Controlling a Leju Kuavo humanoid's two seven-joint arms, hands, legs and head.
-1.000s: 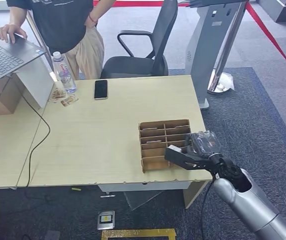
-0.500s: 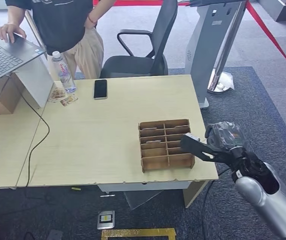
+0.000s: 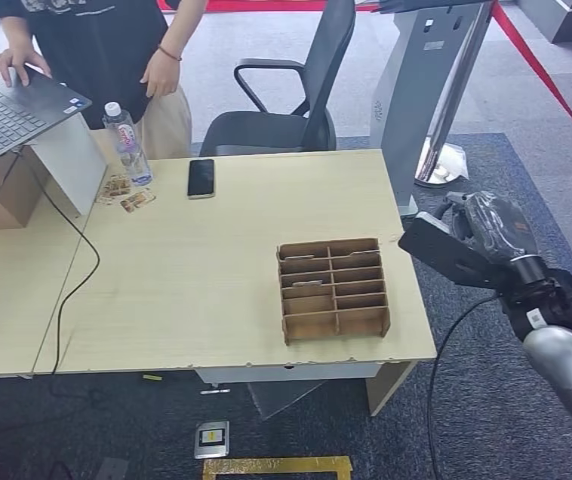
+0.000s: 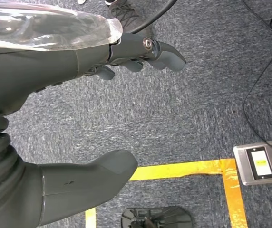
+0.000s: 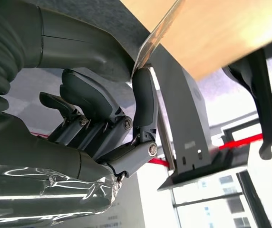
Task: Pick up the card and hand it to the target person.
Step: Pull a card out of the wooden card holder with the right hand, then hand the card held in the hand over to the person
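Card (image 3: 440, 250) pinched flat in right hand (image 3: 487, 235), beside desk (image 3: 215, 270) edge. Left hand (image 4: 91, 61) spread, empty. Keep pinch firm, card level; present toward person (image 3: 109, 50).

Phone (image 3: 201, 178) behind organizer (image 3: 333, 289) (on table (image 3: 215, 270)).

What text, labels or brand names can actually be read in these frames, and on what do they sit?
None can be read.
Water bottle label: coloured print, too blurred.
Person's black shirt: pale lettering cut off at the frame edge, unreadable.
Grey stand: small plate, too small.
Floor box: yellow sticker, illegible.
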